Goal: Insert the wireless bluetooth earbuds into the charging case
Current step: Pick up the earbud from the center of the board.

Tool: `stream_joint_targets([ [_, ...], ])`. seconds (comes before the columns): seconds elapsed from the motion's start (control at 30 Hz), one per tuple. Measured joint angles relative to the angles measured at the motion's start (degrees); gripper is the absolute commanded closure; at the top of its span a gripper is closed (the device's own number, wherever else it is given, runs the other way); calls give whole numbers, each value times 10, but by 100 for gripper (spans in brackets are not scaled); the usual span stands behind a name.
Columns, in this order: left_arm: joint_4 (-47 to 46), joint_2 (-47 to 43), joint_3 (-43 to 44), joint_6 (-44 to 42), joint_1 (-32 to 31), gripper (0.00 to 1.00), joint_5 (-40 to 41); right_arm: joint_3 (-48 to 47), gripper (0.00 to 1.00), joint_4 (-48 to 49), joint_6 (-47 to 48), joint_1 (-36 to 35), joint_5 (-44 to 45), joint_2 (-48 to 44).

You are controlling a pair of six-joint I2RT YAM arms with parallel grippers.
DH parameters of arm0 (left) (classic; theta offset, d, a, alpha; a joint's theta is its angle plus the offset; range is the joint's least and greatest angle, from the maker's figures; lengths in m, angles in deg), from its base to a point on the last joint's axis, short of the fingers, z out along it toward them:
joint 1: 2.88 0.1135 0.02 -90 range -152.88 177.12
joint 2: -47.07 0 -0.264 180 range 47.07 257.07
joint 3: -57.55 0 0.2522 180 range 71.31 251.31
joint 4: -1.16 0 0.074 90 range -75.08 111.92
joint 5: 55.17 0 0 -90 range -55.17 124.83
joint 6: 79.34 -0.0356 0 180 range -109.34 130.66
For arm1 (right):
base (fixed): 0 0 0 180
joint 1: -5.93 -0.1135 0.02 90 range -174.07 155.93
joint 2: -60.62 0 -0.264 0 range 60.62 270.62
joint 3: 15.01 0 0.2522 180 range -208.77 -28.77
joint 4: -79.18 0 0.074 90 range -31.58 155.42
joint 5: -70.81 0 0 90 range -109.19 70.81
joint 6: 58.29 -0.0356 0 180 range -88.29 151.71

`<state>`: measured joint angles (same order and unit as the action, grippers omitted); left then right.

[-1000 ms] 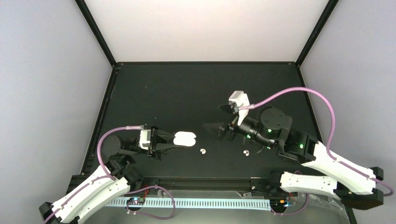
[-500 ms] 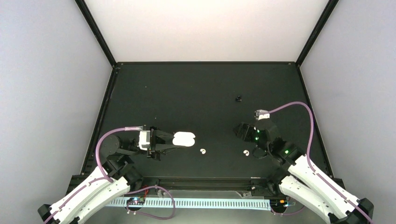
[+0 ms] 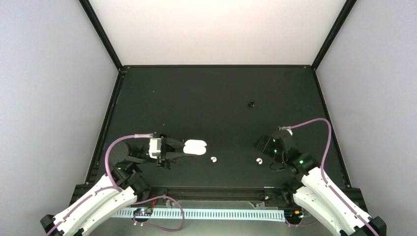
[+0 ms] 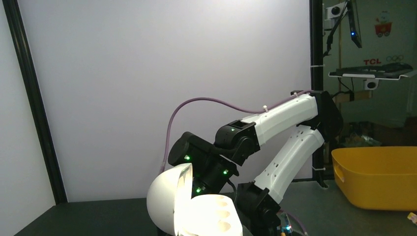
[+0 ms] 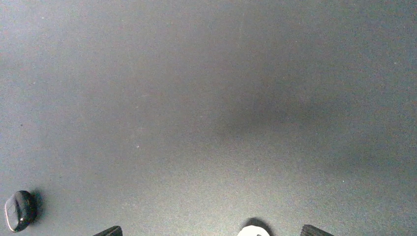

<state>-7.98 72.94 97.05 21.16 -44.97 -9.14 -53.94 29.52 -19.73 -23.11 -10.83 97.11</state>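
On the left, the left pincer (image 3: pixel 181 149) is closed narrow on the charging case (image 3: pixel 194 146), whose lid stands open. One earbud (image 3: pixel 214 159) lies on the black surface (image 3: pixel 206 98) near the case, at its 4 o'clock. The second earbud (image 3: pixel 259 160) lies well apart, at 3 o'clock from the first. It is between the two tips of the right pincer (image 5: pixel 212 231), which is spread wide. A small black object (image 3: pixel 251 103) sits far off at 12 o'clock.
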Motion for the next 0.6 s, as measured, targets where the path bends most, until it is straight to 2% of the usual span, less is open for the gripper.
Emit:
stream_joint_targets([
  [0.23, 8, -5, 0, -9, 0, 98, 0, 13, 7, -2, -13, 2, -20, 4],
  [0.4, 16, -5, 0, -15, 0, 98, 0, 46, 15, 17, -24, 2, -45, 11],
  [0.6, 24, -5, 0, -19, 0, 98, 0, 60, 19, 42, -17, 2, -66, 49],
])
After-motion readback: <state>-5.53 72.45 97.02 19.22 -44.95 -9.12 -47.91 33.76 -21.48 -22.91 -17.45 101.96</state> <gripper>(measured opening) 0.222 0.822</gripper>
